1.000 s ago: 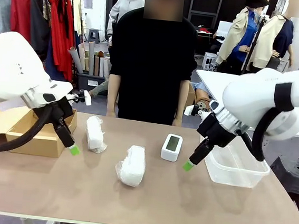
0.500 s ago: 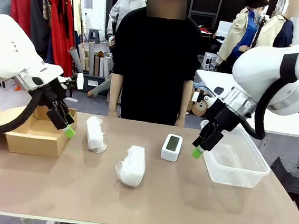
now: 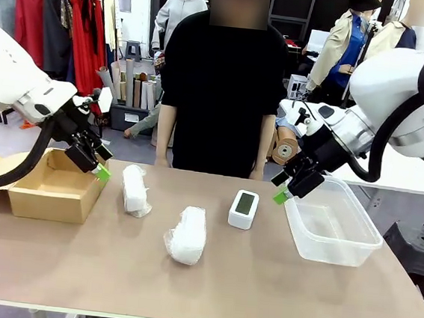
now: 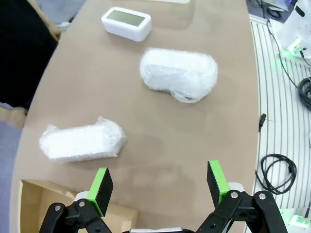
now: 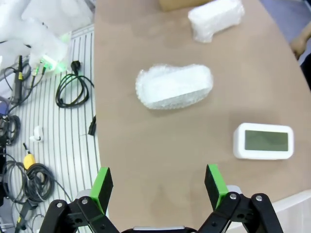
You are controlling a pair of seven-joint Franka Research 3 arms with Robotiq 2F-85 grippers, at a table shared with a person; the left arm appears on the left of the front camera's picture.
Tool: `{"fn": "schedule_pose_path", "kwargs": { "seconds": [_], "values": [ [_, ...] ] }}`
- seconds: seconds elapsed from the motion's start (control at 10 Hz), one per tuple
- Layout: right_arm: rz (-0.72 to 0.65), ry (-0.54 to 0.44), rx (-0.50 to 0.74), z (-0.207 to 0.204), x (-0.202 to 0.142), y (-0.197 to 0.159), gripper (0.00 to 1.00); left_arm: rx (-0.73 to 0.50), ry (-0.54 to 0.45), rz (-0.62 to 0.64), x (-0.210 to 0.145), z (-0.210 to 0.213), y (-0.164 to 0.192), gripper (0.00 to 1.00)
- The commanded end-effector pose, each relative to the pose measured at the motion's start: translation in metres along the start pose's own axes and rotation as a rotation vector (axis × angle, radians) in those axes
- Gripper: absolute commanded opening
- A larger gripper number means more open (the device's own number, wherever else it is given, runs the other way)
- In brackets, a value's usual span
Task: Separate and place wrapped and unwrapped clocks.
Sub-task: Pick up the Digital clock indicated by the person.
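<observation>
You had the left gripper [image 4: 159, 183] and right gripper [image 5: 159, 183] released and empty, and a shallow pinch risked slipping off the crinkly mid-table wrapped bundle [image 3: 187, 235].

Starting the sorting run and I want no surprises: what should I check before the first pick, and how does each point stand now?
1. Left gripper fingers open, nothing held: ok.
2. Right gripper fingers open, nothing held: ok.
3. Left wrapped bundle and middle wrapped bundle lie apart on the table: ok.
4. Unwrapped clock stands apart from both bundles: ok.
5. Cardboard box and clear bin open, nothing seen inside: ok.
6. Person: arms hang beyond the far edge, off the table: ok.
</observation>
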State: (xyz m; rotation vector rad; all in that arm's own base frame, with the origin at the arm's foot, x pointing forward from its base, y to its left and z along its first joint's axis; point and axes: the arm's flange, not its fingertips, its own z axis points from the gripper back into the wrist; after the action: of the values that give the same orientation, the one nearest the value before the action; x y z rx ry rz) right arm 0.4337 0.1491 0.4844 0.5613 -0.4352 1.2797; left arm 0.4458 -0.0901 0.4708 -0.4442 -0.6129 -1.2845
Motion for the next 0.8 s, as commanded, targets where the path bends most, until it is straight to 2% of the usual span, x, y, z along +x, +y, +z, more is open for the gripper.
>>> {"fn": "schedule_pose_path", "kwargs": {
  "seconds": [0.0, 0.4, 0.7],
  "values": [
    [0.043, -0.067, -0.042, 0.0, -0.002, -0.008, 1.0, 0.026, -0.044, -0.007, 0.002, -0.001, 0.015, 1.0],
    [0.122, -0.119, -0.115, 0.013, -0.001, -0.02, 1.0, 0.072, -0.058, -0.023, 0.006, 0.002, 0.026, 1.0],
    [0.17, -0.119, -0.097, 0.028, 0.002, -0.029, 1.0, 0.015, -0.044, -0.075, 0.01, 0.009, 0.026, 1.0]
  ]
}}
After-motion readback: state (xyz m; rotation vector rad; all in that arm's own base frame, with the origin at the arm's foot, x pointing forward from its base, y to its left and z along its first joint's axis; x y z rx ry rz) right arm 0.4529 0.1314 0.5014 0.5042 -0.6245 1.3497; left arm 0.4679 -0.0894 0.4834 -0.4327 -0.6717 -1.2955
